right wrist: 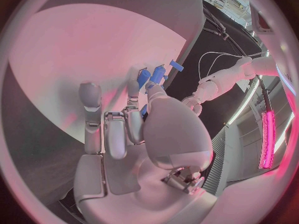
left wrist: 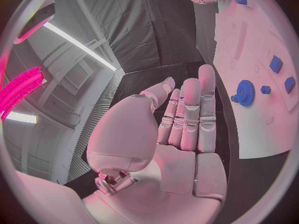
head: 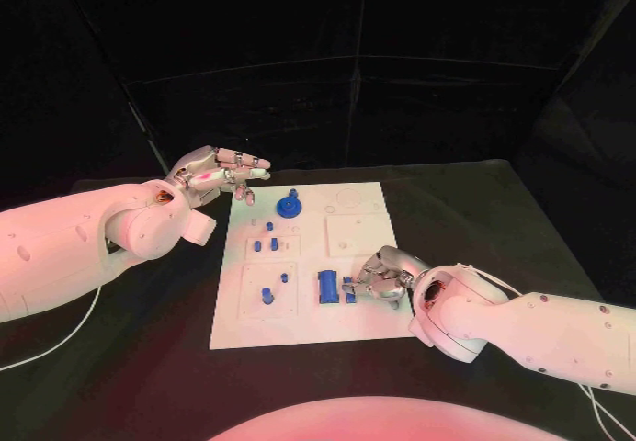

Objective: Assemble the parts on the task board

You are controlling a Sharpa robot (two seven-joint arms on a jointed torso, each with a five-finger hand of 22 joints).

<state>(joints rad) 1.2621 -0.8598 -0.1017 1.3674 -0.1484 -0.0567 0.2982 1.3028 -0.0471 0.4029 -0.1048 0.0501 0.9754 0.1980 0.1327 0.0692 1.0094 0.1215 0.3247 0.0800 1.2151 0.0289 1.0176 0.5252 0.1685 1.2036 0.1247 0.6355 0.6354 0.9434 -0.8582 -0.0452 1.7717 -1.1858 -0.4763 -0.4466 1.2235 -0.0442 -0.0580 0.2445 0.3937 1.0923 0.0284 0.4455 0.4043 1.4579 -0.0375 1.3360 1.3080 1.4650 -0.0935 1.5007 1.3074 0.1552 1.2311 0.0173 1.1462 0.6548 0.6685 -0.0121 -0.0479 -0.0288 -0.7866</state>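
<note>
Parts [head: 329, 287] just beside right hand [head: 378, 276].

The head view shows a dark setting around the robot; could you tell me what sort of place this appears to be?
Probably a robotics lab test cell. A white task board with small blue parts, such as a blue gear, lies on a black table ringed by dark curtains, and the left wrist view shows strip lights overhead.

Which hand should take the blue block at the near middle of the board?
Right. The right hand is already at the blue block, fingers curled beside it on the task board. The left hand hovers open off the board's far-left corner, nearer the blue gear.
</note>
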